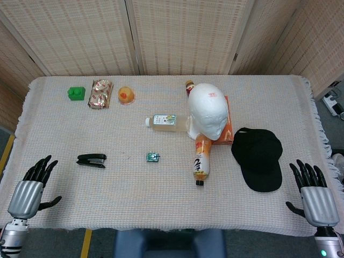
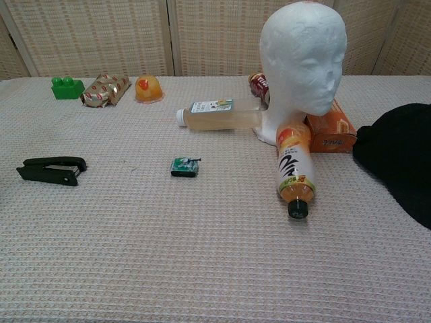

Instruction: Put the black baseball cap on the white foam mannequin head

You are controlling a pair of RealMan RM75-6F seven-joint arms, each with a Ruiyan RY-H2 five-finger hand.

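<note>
The black baseball cap point(image 1: 258, 158) lies flat on the table at the right, brim toward the front edge; the chest view cuts off the cap point(image 2: 401, 158) at its right border. The white foam mannequin head point(image 1: 208, 110) stands upright left of the cap and is bare; in the chest view the mannequin head point(image 2: 303, 57) faces front right. My right hand point(image 1: 313, 193) hovers open at the table's front right corner, just right of the cap's brim. Over at the front left corner is my left hand point(image 1: 29, 189), open, holding nothing. Neither hand shows in the chest view.
An orange drink bottle point(image 1: 202, 158) lies in front of the mannequin, a pale bottle point(image 1: 164, 121) to its left, an orange box point(image 1: 229, 126) behind it. A black stapler point(image 1: 91, 160), a small green item point(image 1: 152, 157), a green block point(image 1: 76, 93), a snack packet point(image 1: 100, 93) and a jelly cup point(image 1: 126, 95) lie further left.
</note>
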